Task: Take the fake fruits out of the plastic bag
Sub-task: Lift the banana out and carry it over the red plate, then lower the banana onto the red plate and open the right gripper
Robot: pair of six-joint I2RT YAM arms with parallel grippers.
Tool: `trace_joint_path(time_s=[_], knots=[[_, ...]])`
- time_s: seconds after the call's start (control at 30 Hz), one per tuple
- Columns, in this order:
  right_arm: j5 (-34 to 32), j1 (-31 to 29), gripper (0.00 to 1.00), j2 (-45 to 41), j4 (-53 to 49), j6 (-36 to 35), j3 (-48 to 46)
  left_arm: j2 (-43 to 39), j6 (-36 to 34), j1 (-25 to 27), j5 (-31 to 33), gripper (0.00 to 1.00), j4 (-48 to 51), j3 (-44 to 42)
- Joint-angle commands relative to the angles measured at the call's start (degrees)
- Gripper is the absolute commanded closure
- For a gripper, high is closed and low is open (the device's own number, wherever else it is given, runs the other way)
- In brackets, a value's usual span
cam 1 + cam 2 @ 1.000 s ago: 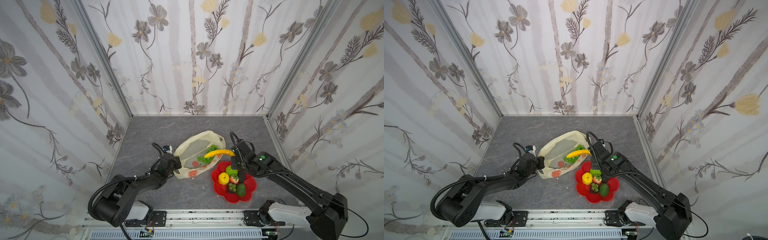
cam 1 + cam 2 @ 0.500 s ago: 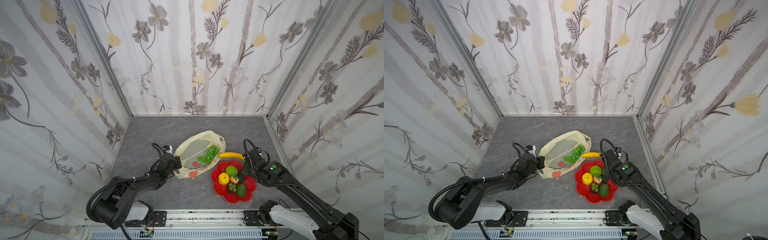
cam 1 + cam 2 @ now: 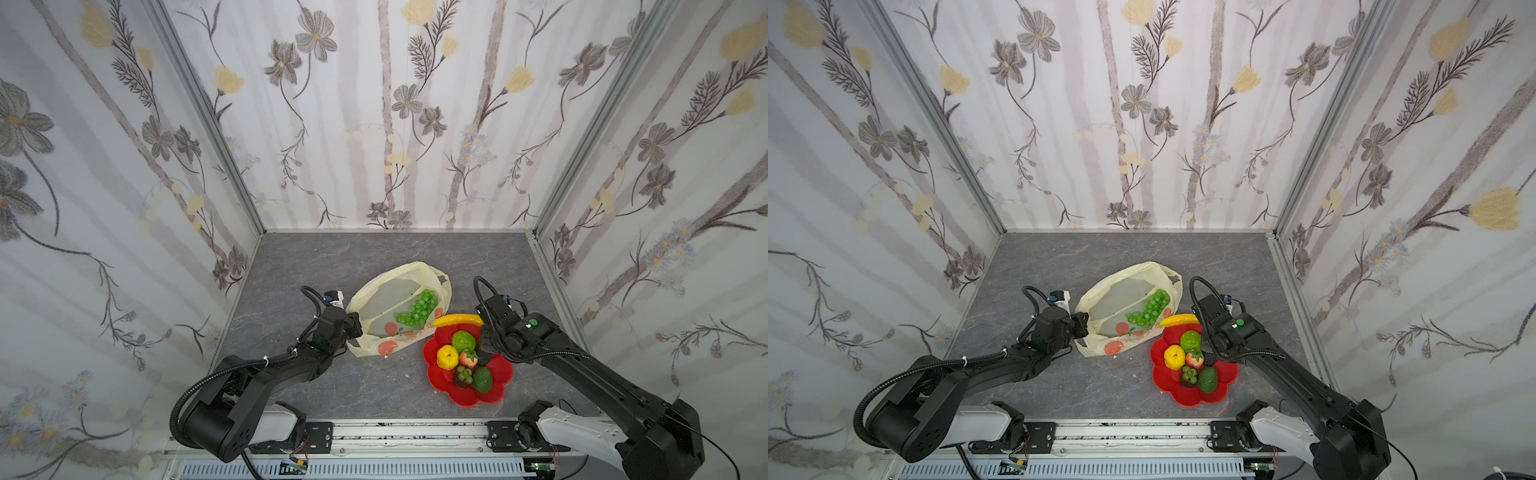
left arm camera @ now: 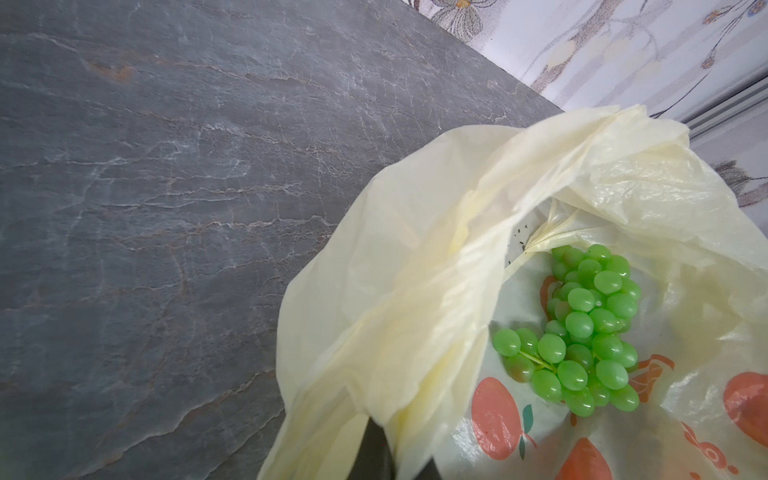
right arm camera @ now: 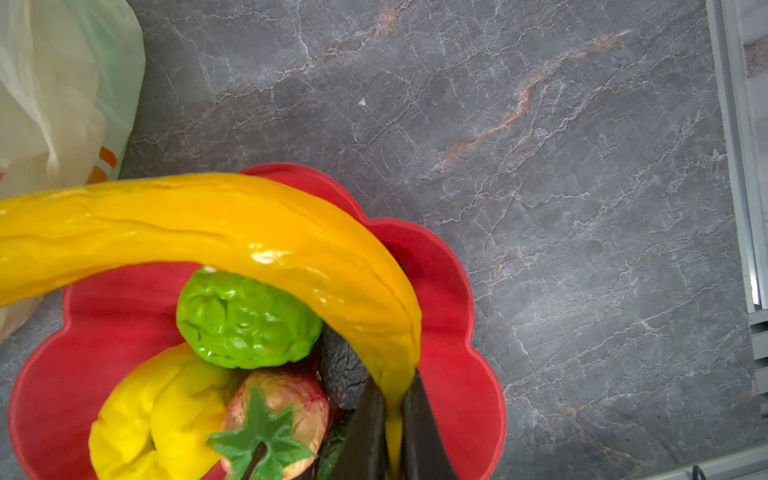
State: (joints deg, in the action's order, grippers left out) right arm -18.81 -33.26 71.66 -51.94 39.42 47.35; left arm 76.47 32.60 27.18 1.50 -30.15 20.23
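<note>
Right wrist view: right claw (image 5: pixel 392 401) clamped on banana (image 5: pixel 208 224); left wrist: left claw (image 4: pixel 395 453) pinching plastic bag (image 4: pixel 415 291).

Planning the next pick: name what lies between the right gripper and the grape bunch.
The yellow banana, held at one end by the right gripper, then the edge of the plastic bag; seen in both top views.

Grape bunch (image 3: pixel 417 307) lies in the open plastic bag (image 3: pixel 365 347); yellow banana (image 3: pixel 457 320) hangs over fruits (image 3: pixel 463 340) alongside.
</note>
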Motion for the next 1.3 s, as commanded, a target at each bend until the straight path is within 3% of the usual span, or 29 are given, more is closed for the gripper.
trace_joint_path(time_s=[0.0, 0.97, 1.27], knots=[[-1.22, -0.81, 0.91, -0.87, -1.91, 0.95, -0.19, 0.39, 0.17, -0.11, 0.61, 1.00, -0.68, 0.06], [-6.18, -5.25, 0.85, 8.98, -1.47, 5.29, -0.54, 0.52, -0.04, -0.36, 0.66, 1.00, -0.70, 0.22], [-6.95, -5.33, 0.76, 9.24, -2.11, 7.14, -1.47, 0.44, -0.08, -0.37, 0.54, 1.00, -0.61, 0.19]])
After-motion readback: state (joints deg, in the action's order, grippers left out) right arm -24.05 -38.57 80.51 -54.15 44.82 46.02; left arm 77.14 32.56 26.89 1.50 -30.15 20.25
